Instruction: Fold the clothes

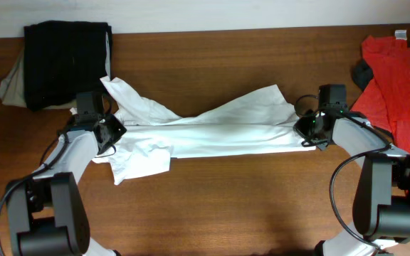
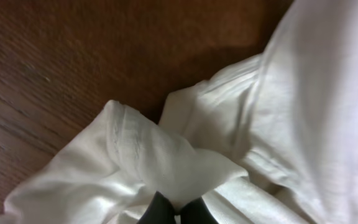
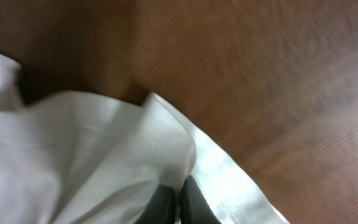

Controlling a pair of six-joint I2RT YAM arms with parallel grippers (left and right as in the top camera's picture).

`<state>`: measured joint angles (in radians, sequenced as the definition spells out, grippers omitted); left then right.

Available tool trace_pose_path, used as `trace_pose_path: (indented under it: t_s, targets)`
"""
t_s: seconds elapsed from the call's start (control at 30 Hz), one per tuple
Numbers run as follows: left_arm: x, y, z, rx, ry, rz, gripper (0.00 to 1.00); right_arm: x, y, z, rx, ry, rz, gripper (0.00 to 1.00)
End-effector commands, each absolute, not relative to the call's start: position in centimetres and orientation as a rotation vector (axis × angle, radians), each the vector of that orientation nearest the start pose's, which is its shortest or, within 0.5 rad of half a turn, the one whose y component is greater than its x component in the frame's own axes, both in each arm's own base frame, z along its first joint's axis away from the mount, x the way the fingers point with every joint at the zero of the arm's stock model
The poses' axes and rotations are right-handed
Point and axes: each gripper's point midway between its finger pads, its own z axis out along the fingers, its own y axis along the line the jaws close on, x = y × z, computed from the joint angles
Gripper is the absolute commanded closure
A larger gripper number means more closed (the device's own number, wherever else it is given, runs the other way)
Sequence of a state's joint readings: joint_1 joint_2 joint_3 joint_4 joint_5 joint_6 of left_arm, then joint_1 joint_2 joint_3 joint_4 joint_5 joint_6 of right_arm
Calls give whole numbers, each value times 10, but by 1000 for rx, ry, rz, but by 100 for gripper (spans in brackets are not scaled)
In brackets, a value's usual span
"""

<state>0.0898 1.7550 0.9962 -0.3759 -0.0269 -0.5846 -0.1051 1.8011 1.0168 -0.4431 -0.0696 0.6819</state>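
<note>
Wood table point(image 1: 212, 213) has the white T-shirt point(image 1: 219, 131) stretched as a long bunched band across its middle, left to right. It looks like thin, limp, light fabric that will likely sag and crease, best taken at corner edges. The left gripper point(image 1: 111, 132) is clamped on its left end, the right gripper point(image 1: 307, 128) pinched on the right end; no containers in view.

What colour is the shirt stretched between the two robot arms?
Plain white. The T-shirt shows best in the overhead view.
</note>
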Motion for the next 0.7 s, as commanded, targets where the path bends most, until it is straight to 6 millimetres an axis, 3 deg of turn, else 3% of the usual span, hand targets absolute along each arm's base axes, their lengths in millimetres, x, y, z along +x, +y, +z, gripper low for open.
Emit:
trace_pose_path:
  t_s: [0.0,0.13,0.23,0.33,0.4,0.43,0.47,0.5,0.53,0.67]
  targets:
    - [388,48,16,-931,2558,-54,99,390,-34,12,1100,2544,244,96]
    - [387,52,15,-937,2554,-17,97,412,-26,23,1044,2474,349,95]
    - [386,54,13,-940,2555,-2,96,427,-21,32,998,2421,419,83]
    - [383,54,3,-948,2581,7,96,430,-16,34,975,2417,426,74]
    - [382,53,-1,-951,2593,11,95,434,-8,35,933,2418,417,53]
    - [382,53,-2,-951,2593,12,94,436,-2,37,872,2425,404,36]
    - [382,53,-2,-951,2593,11,90,439,4,38,809,2432,389,16]
    - [382,54,-2,-951,2594,12,81,441,10,40,750,2437,385,8]
    - [381,53,-2,-950,2598,13,75,441,13,40,723,2443,384,5]
    - [377,53,12,-901,2650,36,74,436,14,37,731,2466,377,4]
